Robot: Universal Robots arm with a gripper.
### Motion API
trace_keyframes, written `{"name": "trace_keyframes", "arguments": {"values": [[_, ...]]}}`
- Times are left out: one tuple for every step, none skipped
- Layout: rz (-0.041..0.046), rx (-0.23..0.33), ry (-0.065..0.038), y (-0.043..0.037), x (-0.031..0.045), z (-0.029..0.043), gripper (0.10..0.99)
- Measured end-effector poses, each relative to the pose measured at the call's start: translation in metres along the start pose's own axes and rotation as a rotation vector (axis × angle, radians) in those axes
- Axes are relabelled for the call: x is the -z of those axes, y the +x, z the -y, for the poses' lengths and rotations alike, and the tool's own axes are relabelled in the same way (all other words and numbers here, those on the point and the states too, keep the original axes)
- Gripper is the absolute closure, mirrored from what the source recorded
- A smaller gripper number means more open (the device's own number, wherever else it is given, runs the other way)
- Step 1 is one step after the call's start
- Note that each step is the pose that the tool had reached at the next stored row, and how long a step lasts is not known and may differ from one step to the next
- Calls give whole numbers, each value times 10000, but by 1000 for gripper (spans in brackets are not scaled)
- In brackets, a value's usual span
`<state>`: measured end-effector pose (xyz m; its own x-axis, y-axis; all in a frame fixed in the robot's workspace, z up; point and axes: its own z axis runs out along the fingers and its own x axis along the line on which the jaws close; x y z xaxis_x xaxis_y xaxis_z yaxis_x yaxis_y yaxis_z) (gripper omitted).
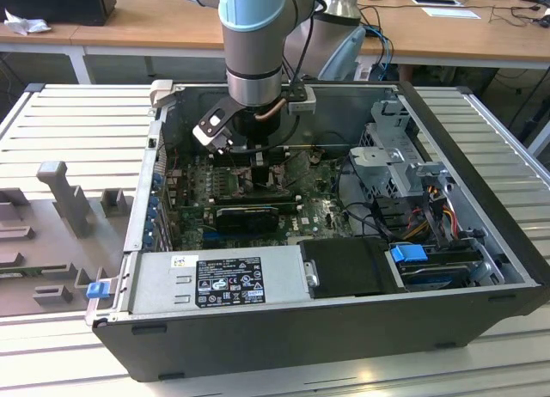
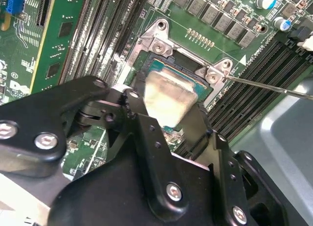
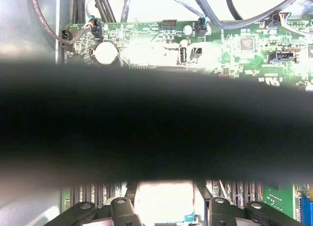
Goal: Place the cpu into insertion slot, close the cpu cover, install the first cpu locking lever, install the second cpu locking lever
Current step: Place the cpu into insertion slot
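Note:
Down inside the open computer case (image 1: 481, 242), my gripper (image 1: 258, 167) hangs over the green board (image 1: 320, 213). In the second wrist view its black fingers (image 2: 133, 102) sit on two opposite sides of the cpu (image 2: 168, 96), a pale silver square, and the gripper (image 2: 165, 108) is shut on it. The cpu lies tilted, low over the insertion slot (image 2: 178, 57), whose grey metal corners and dark centre show just beyond it. A thin metal locking lever (image 2: 266, 84) sticks out sideways from one corner of the slot. The cpu cover is hidden. The first wrist view shows the cpu (image 3: 164, 201) as a pale square.
Long black memory slots (image 2: 259, 64) flank the socket on both sides. A grey power supply (image 1: 215, 277) lies along the case's near wall. A metal drive cage (image 1: 395, 165) and coloured cables (image 1: 430, 208) fill the exterior view's right. A grey fixture (image 1: 60, 199) stands outside the case.

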<state>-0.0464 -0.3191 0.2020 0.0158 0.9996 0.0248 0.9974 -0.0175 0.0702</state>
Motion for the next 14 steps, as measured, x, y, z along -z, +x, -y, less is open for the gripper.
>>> {"name": "trace_keyframes", "arguments": {"values": [[4, 0, 0, 0, 0, 0, 486], [6, -1, 1, 0, 7, 0, 486], [5, -3, 0, 1, 26, -2, 486], [4, -4, 2, 1, 48, -3, 486], [4, -6, 7, 2, 80, -5, 486], [5, -5, 14, 3, 110, -8, 486], [6, -8, 26, 3, 124, -14, 502], [4, -11, 36, 4, 125, -18, 565], [4, -15, 46, 3, 125, -24, 627], [6, -16, 49, 1, 126, -25, 690], [7, -16, 50, 0, 126, -26, 749], [7, -17, 51, -1, 127, -26, 749], [8, -16, 51, -1, 127, -26, 808], [9, -16, 50, -1, 129, -27, 871]]}}
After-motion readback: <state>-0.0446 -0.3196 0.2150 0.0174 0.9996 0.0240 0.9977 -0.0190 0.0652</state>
